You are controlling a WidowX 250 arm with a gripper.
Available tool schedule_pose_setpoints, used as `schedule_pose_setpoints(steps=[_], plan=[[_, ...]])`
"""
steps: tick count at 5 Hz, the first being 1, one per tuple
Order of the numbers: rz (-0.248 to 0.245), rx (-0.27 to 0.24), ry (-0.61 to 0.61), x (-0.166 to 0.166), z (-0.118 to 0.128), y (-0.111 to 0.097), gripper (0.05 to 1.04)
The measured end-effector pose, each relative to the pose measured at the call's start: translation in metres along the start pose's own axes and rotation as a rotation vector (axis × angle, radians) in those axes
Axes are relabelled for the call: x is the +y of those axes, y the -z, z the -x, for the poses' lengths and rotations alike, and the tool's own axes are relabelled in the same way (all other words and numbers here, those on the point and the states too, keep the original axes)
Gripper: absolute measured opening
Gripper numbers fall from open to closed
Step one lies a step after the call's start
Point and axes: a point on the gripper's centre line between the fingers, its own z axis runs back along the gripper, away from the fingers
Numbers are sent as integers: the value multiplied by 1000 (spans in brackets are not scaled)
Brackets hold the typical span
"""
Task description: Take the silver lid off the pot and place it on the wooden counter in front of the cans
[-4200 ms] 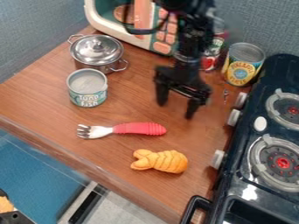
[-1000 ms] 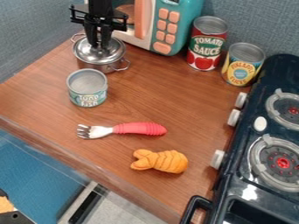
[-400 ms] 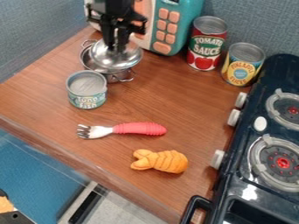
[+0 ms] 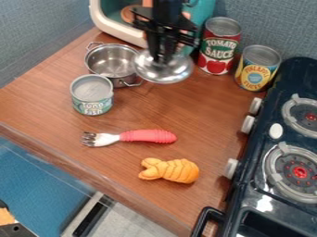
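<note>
Ctr [image 4: 201, 120] runs under & in front of the gripper [image 4: 162, 58]. Stove [image 4: 263, 201] is to its R in view, well apart. Oven [image 4: 110, 27] stands right behind it, partly hidden by the arm. Pot [image 4: 111, 62] is just L of it, upright, open at top, nothing seen inside. Red can [image 4: 217, 55] is nr, R & a bit behind; yellow can [image 4: 255, 76] farther R, beside the red one. Tuna can [image 4: 93, 95] is L & nearer the cam, just in front of pot.

Lid [image 4: 166, 74] hangs directly below the gripper, roughly level, off the pot; its L edge comes close to pot's R side in view, can't tell if they touch. Gripper's pinched in on the knob, fingers close tog., w/ only the lid in hold.

Fork [image 4: 133, 137] lies in front, below the lid in view; toy [image 4: 170, 170] farther fwd, past fork.

Step in hand, I'd judge: lid's off, being carried clear of pot. Next move prob. calls for a firm grip, lid kept level & high enough to miss pot rim & red can, then a gentle set-down on bare ctr before letting go.
</note>
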Motion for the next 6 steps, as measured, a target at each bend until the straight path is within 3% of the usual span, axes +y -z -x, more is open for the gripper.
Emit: schedule_pose_setpoints(steps=[1, 2, 3, 4, 5, 6], plan=[[33, 39, 73, -34, 0, 22, 280], [20, 62, 135, -59, -4, 47, 280], [-8, 63, 153, -65, -7, 59, 280], [28, 56, 164, -73, -14, 64, 280], [38, 61, 181, -74, -15, 68, 344], [36, 81, 200, -73, -12, 68, 648]])
